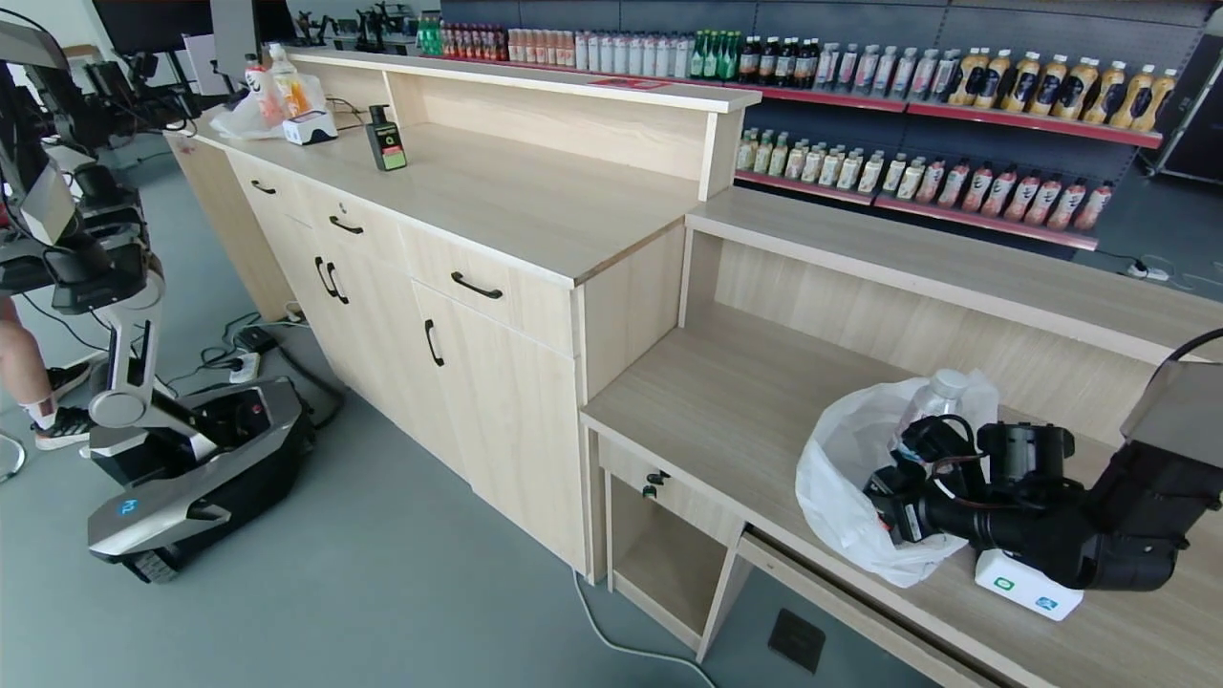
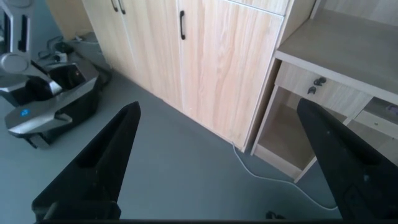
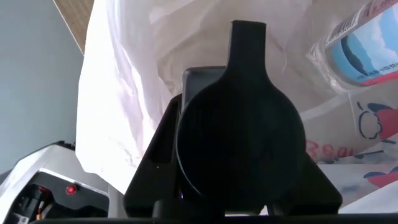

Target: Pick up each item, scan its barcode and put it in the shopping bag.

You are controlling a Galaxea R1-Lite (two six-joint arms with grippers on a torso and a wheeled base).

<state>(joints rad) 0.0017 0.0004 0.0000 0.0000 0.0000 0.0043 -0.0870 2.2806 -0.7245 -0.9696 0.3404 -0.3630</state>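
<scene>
Found the left gripper (image 2: 219,106) off to the left, jaws wide apart with nothing between them. Noted floor (image 2: 186,155) below the jaws and a cabinet (image 2: 217,56) beyond their tips, well apart from any task thing.

Placed the bag (image 1: 841,478) on the desk (image 1: 707,401), touching the right gripper (image 1: 903,497), its mouth slumped open towards the jaws. Spotted a bottle (image 1: 934,394) inside it, just past the jaws, cap uppermost.

Took the right jaws to be clamped on a dark item (image 3: 239,137), a boxy bottle with a round pump top, held at the bag's opening. Noted a white box (image 1: 1027,585) under the arm, behind the jaws.

Judged the dark item stiff and smooth, so likely to turn or slip in a loose grip. Would hold it across the boxy body, not the pump top. Judged the bag thin, soft and limp, unlikely to keep its mouth open unaided and apt to snag on the jaws. Judged the bottle light and liable to tip if knocked.

Got the layout from the head view: desk, box and the bag's whole shape. Got from the right wrist view what the arm hid there: the dark item against the bag's inner folds, and the bottle's label. Got the left jaws' state from the left wrist view.
</scene>
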